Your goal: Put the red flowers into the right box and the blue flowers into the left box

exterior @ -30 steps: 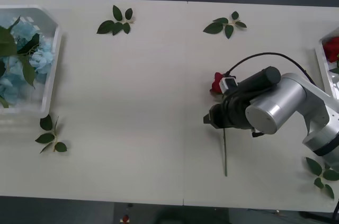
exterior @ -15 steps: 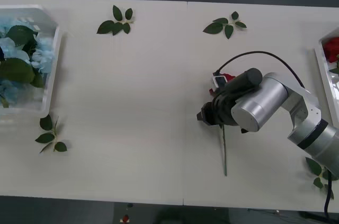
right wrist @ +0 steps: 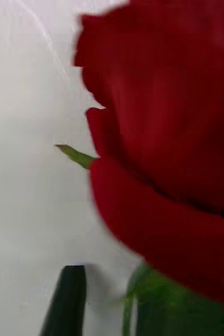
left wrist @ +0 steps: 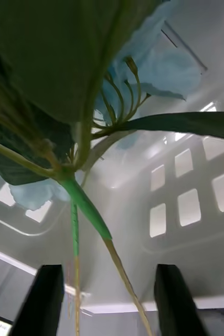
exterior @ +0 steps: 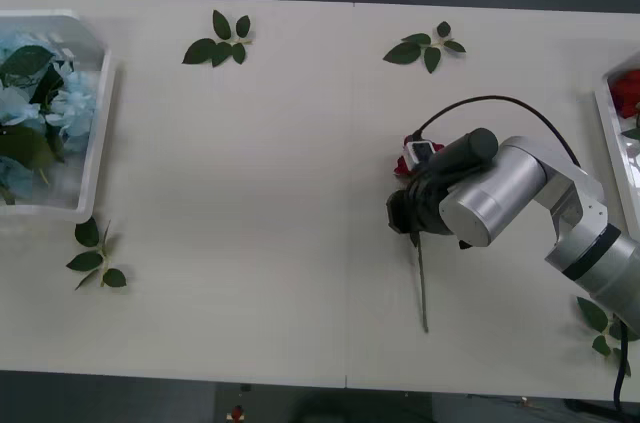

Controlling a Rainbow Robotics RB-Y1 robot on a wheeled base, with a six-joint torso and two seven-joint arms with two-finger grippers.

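A red flower (exterior: 404, 165) lies on the white table (exterior: 260, 193), its stem (exterior: 422, 288) running toward the near edge. My right gripper (exterior: 403, 215) is low over the stem just below the head, and the red head (right wrist: 169, 131) looms very close in the right wrist view. Another red flower (exterior: 627, 93) lies in the right box (exterior: 610, 133). The left box (exterior: 95, 133) holds several blue flowers (exterior: 60, 108). My left gripper (left wrist: 109, 304) is open above the left box (left wrist: 195, 220), a blue flower (left wrist: 159, 63) hanging before it with its stem (left wrist: 85, 205) loose between the fingers.
Loose green leaf sprigs lie at the back left (exterior: 220, 43), at the back middle (exterior: 425, 46), at the near left beside the left box (exterior: 95, 258) and at the near right corner (exterior: 610, 328). A black cable (exterior: 490, 103) arcs over my right arm.
My right arm came down and leftward over the rose, then edged slightly back to the right. The blue flowers and leaves in the left box shifted.
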